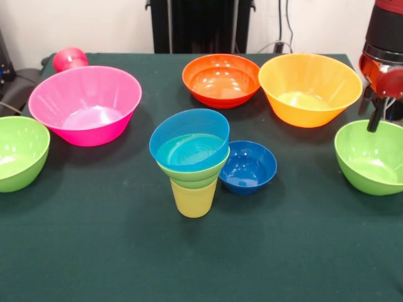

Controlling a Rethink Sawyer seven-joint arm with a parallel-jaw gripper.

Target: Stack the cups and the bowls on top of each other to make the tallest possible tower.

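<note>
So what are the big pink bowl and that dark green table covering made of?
The pink bowl looks like plastic with a glossy finish: light glints off its inside, and its wall seems slightly translucent. The table covering looks like cloth with a matte finish, perhaps felt, since it gives back no shine and shows soft creases. Neither can be confirmed by sight alone.

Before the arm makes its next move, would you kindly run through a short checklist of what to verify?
1. Tower upright on yellow cup: ok, though the top light blue bowl tilts.
2. Dark blue bowl free to lift: cannot tell, it sits tight beside the tower.
3. Gripper clear of the tower: ok, above the right green bowl.
4. Gripper open: cannot tell.
5. Orange-red bowl empty and unstacked: ok.
</note>
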